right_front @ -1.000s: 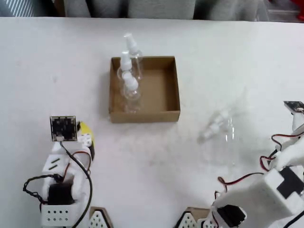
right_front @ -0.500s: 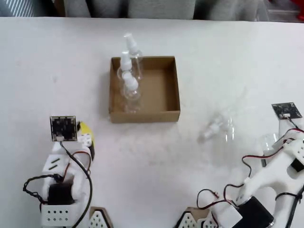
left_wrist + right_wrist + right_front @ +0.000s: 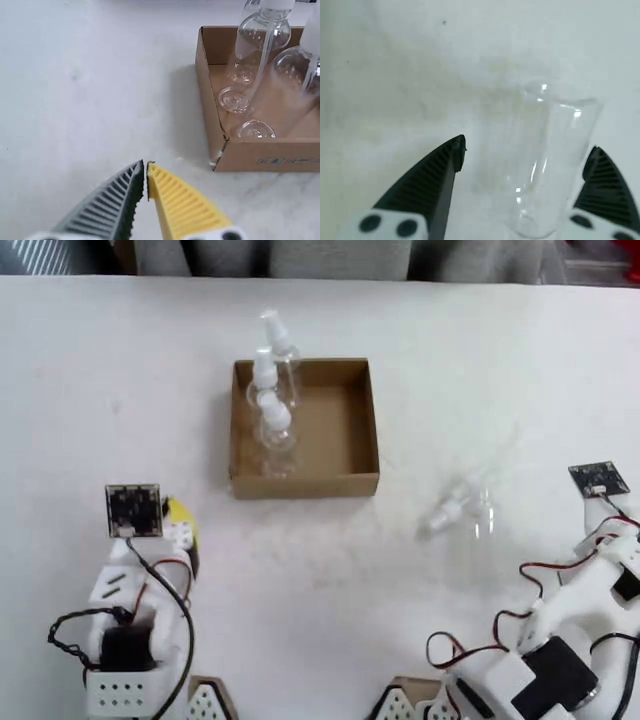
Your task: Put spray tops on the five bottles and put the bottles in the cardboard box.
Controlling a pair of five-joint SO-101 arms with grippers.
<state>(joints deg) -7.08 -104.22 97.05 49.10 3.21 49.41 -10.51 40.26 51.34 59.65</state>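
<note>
- The clear bottle [image 3: 550, 165] lies between the jaws of the right end effector [image 3: 527, 147]. The jaws stand wide apart. The bottle sits closer to one jaw, and contact cannot be confirmed. Whether this bottle carries a spray top cannot be told.
- Change: over the last second the right arm [image 3: 560, 640] swings round at its base and its wrist shifts inward across the worktop [image 3: 120, 360], bringing this bottle between the open jaws. Nothing is gripped yet. Judgement: the arm is set up for a pick, so the next action is to close on the bottle body.
- A second bottle [image 3: 465, 505] lies on its side on the worktop, between the cardboard box [image 3: 305, 483] and the right arm, with a spray top loose beside it. Its position is unchanged.
- The capped bottles [image 3: 273, 425] stand upright along one side of the cardboard box, also unchanged. Three spray tops show there. Whether the farthest bottle stands inside the box or just behind it cannot be told.
- The left end effector [image 3: 145, 167] is closed with nothing in it, near the box corner. The left arm is stationary across the interval.
- Judgement: the task is past halfway, with two bottles still outside the box.
</note>
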